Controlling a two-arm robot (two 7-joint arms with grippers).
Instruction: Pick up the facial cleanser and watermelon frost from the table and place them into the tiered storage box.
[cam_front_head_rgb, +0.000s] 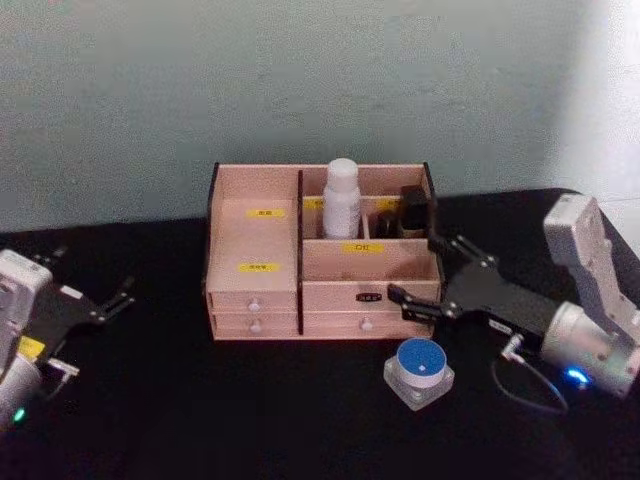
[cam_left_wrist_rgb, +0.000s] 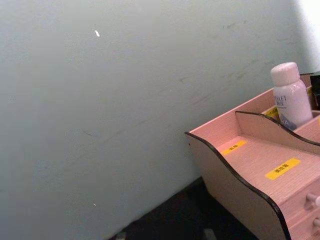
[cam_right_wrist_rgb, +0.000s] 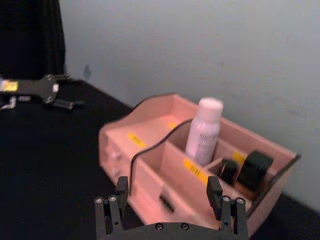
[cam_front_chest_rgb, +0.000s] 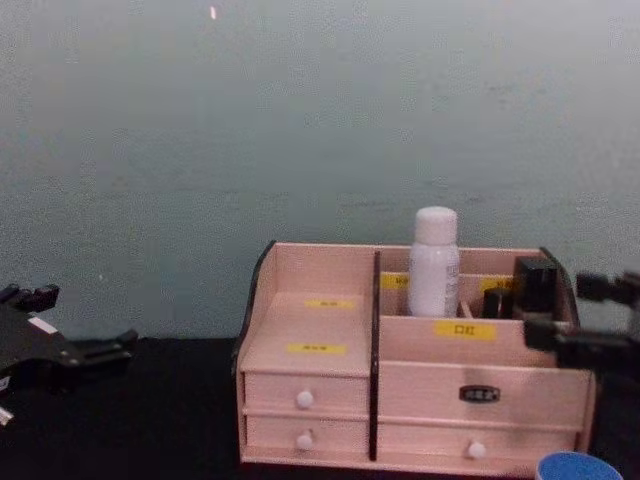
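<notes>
The facial cleanser (cam_front_head_rgb: 341, 198) stands upright in a rear compartment of the tiered storage box (cam_front_head_rgb: 258, 300), and shows too as the white bottle (cam_front_chest_rgb: 434, 262) (cam_right_wrist_rgb: 204, 131) (cam_left_wrist_rgb: 291, 96). On the table in front of the box's right corner sits the watermelon frost (cam_front_head_rgb: 420, 372), its blue lid (cam_front_chest_rgb: 575, 467) at the chest view's lower edge. My right gripper (cam_front_head_rgb: 412, 266) (cam_right_wrist_rgb: 167, 197) hangs open and empty by the box's (cam_right_wrist_rgb: 115, 145) right front corner, behind the jar. My left gripper (cam_front_head_rgb: 92, 276) (cam_front_chest_rgb: 78, 322) rests open at the far left.
Small black bottles (cam_front_head_rgb: 412, 210) (cam_right_wrist_rgb: 255, 170) stand in the box's right rear compartment. The box (cam_front_chest_rgb: 310, 392) (cam_left_wrist_rgb: 225, 175) has white-knobbed drawers and yellow labels. A pale wall rises close behind it. A cable loops on the black table by the right arm (cam_front_head_rgb: 590, 340).
</notes>
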